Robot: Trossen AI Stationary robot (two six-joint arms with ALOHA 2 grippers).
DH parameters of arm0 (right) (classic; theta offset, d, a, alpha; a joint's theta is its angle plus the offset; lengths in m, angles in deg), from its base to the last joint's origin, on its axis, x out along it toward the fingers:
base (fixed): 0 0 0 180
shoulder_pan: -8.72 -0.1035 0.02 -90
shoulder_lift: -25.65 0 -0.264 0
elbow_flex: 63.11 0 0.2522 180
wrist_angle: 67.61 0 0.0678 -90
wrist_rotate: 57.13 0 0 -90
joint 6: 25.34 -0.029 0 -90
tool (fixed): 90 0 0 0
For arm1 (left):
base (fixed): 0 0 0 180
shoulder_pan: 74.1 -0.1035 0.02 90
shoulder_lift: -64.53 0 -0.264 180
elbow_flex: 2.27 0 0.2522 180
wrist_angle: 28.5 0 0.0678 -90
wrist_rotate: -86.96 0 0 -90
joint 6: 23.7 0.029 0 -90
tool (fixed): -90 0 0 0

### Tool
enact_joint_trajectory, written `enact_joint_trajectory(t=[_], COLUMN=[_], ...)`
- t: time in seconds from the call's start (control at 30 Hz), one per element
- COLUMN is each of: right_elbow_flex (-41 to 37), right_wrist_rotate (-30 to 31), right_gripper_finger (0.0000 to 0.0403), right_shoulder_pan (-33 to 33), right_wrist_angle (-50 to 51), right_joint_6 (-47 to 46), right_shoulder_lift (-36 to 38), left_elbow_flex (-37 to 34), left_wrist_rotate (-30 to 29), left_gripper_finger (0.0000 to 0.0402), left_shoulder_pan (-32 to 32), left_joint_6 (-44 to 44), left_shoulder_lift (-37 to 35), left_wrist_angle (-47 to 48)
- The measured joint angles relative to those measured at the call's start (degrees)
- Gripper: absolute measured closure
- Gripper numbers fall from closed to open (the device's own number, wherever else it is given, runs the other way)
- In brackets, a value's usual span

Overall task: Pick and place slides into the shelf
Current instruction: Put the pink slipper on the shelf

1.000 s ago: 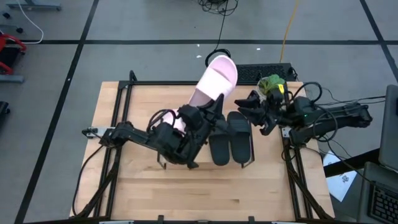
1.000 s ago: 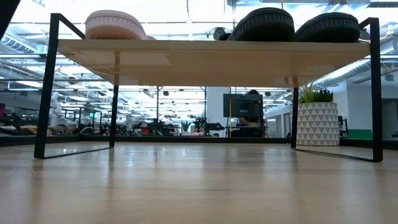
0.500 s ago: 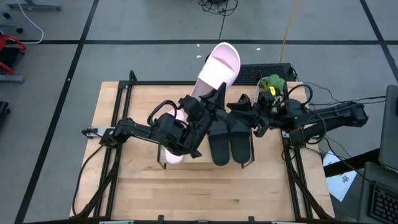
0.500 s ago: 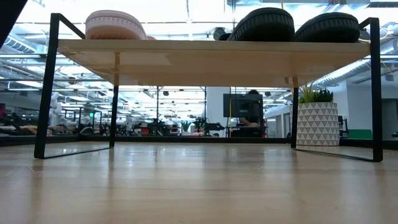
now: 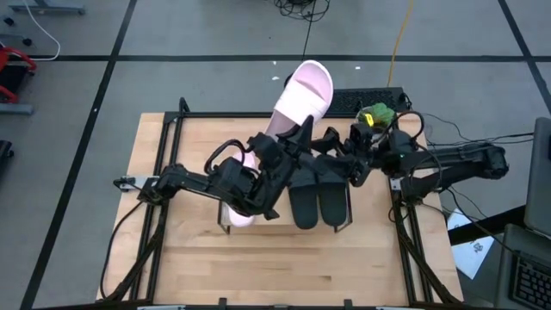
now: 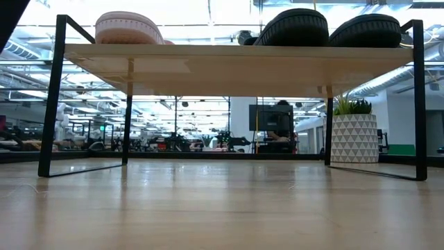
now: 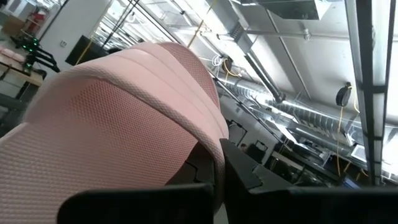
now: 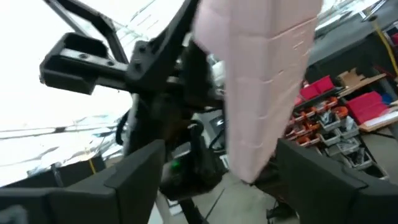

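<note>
Wooden table [image 5: 198, 258]; keyboard [image 5: 366, 101] behind it; patterned planter [image 6: 354, 138] with green plant; red bins [image 8: 357, 106].

No legible text or labels.

Shelf [image 6: 208, 59] underside open, top crowded by black slides [image 5: 318, 194], both arms

On the shelf [image 6: 208, 59], two slides [image 5: 318, 194] lie side by side at its right end and one slide [image 5: 241, 211] at its left. A fourth slide [image 5: 301, 99] is raised over the shelf's far edge, between the left gripper [image 5: 297, 151] and right gripper [image 5: 331, 155].
</note>
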Motion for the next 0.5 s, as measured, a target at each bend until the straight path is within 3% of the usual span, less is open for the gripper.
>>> enact_joint_trajectory(t=[0.1, 0.27, 0.5], right_elbow_flex=[0.0, 0.0, 0.5], right_wrist_rotate=[-3.3, -3.5, -3.5], right_gripper_finger=[0.0093, 0.0096, 0.01], right_shoulder_pan=[2.4, 4.5, 4.6], right_wrist_angle=[0.7, 3.0, -1.9], right_joint_6=[-0.4, 0.3, 0.5], right_shoulder_lift=[0.0, -0.6, -4.4], left_elbow_flex=[0.0, 0.0, 0.0], left_wrist_rotate=[0.3, 4.1, 7.6], left_gripper_finger=[0.0401, 0.0401, 0.0401], left_shoulder_pan=[1.5, 3.5, 1.9], left_joint_6=[0.0, -1.4, -8.9], left_shoulder_lift=[-0.2, -1.5, -1.4], left_wrist_angle=[-0.1, -0.3, 2.7])
